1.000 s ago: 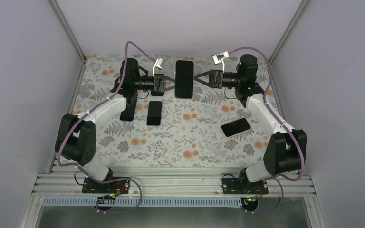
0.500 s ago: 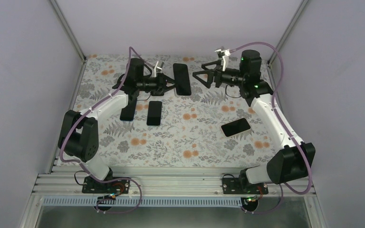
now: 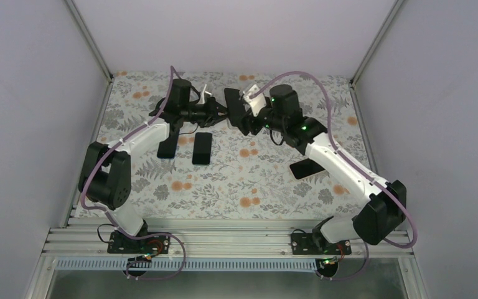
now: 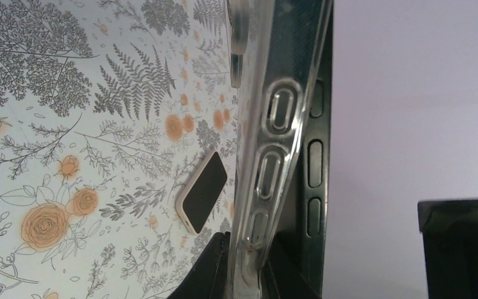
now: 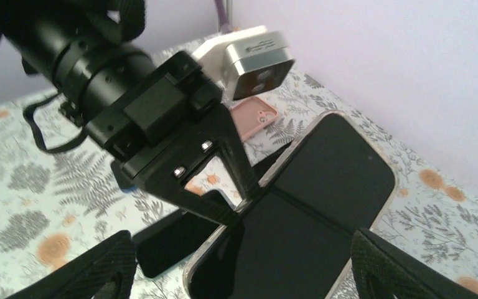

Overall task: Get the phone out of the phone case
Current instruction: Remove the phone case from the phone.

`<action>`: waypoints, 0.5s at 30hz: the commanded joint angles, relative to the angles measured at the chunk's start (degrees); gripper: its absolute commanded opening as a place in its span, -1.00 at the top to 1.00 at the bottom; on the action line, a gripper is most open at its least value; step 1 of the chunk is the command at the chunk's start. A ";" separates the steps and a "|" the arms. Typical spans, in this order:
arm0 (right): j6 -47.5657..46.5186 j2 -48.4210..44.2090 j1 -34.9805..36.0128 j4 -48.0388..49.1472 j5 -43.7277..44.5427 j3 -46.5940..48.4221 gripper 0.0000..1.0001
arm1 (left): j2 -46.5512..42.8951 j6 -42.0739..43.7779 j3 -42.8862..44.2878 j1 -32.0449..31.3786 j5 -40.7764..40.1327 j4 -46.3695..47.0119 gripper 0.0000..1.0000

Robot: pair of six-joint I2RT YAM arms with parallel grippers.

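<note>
Glossy black phone (image 5: 323, 205), clear plastic case (image 4: 267, 143)

Pale lilac walls (image 3: 236, 31) around floral-patterned table (image 3: 255, 187)

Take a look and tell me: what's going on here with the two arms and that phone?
The left gripper is shut on the edge of the clear case, holding the phone up above the table. The right gripper is open, with one finger on either side of the phone, not gripping it. The phone is not yet out of the case. Other phones lie on the table.
</note>
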 commanded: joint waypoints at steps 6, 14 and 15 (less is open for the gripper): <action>-10.78 0.44 7.50 4.67 20.51 -4.68 -0.54 | 0.32 -1.84 2.38 0.25 0.81 2.73 0.95; -13.23 2.73 9.77 8.63 26.59 -7.30 -0.49 | 0.69 -2.42 2.10 0.35 1.06 3.26 0.95; -13.50 2.90 9.95 9.10 27.26 -7.56 -0.49 | 0.70 -2.50 2.13 0.34 1.19 3.38 0.95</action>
